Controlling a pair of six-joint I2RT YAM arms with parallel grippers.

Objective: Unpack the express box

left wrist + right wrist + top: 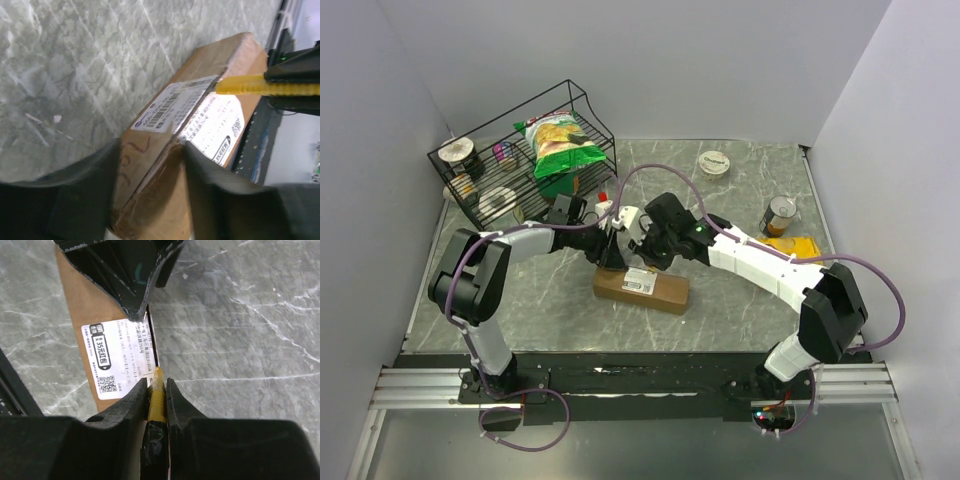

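Note:
The express box [660, 292], a long brown carton with a white label [640, 281], lies on the marble table in front of both arms. My left gripper [611, 250] is closing over the box's left end; in the left wrist view its jaws [149, 150] straddle the cardboard [150, 200]. My right gripper [646, 250] is shut on a yellow utility knife [157, 400]. The knife tip rests on the seam at the label's edge [117, 360], also seen in the left wrist view [250, 85]. The left gripper [125, 280] shows at the box's far end.
A black wire rack [480, 180] at the back left holds a yellow-green chip bag [560, 140] and several cans. A white lid [715, 163], a can [779, 215] and a yellow packet [792, 245] lie at the right. Walls close in on both sides.

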